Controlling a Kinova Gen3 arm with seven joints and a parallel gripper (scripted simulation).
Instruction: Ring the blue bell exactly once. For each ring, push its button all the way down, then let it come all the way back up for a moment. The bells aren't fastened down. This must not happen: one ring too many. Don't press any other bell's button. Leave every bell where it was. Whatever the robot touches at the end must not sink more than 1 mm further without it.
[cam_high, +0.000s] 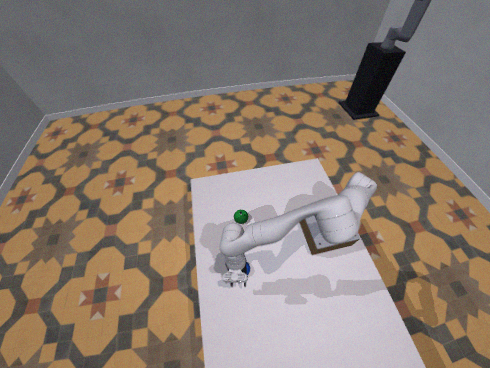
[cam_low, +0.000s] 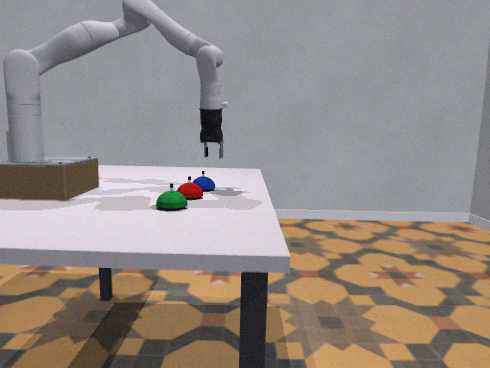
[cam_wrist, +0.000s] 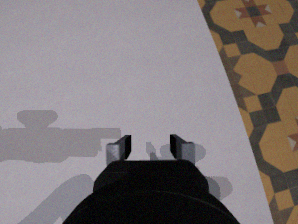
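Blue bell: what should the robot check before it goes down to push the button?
1. Gripper empty, fingers apart: ok.
2. Gripper above the blue bell: not yet; it is off to the side, not touching it.
3. Lined up exactly over its button: not yet; the wrist view shows only the table.
4. Red bell and green bell out of the way: ok.
5. All three bells in a row, none tipped: ok.

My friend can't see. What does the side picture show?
A white robot arm holds its open, empty gripper in the air beyond a blue bell. Red and green bells sit beside it in a row on a white table.
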